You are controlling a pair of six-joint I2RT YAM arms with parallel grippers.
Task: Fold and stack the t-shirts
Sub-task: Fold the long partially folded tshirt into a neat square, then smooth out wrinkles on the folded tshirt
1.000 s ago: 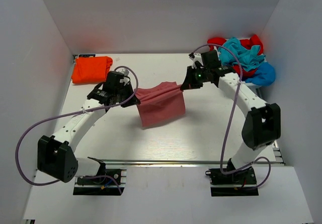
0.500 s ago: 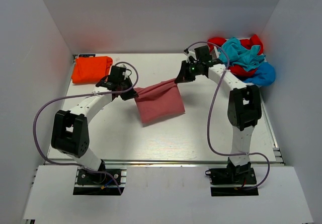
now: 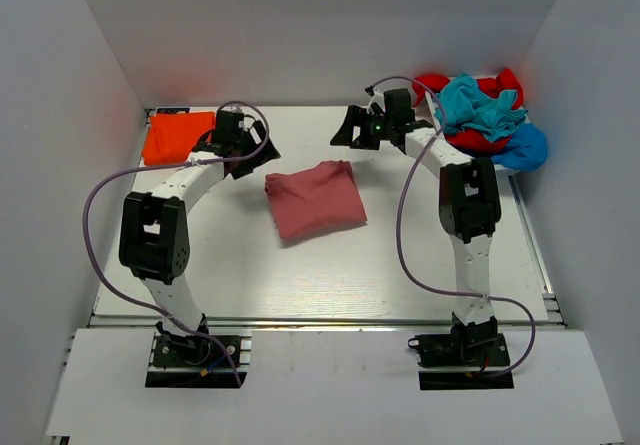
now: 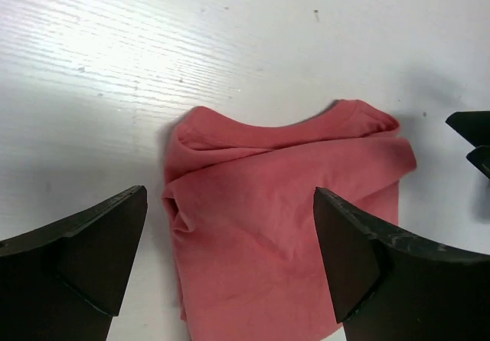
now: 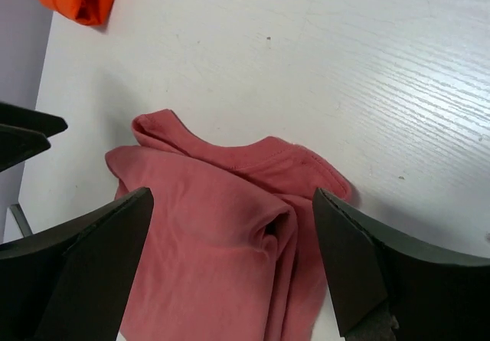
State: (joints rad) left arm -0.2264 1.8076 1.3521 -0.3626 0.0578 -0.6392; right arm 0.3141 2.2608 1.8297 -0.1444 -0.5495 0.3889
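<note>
Here the folded pink-red t-shirt (image 3: 315,199) lies on the table (image 3: 400,255).

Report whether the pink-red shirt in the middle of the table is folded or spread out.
Folded. The pink-red shirt lies as a compact, roughly square bundle, and both wrist views show doubled layers and creases along its edge.

A lab test booth: plain white walls (image 3: 300,35) enclose a white table (image 3: 300,285).

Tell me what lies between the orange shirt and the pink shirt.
The left gripper, open and empty, hangs between the orange shirt and the pink shirt; otherwise that stretch is bare table. The top external view shows it.
</note>
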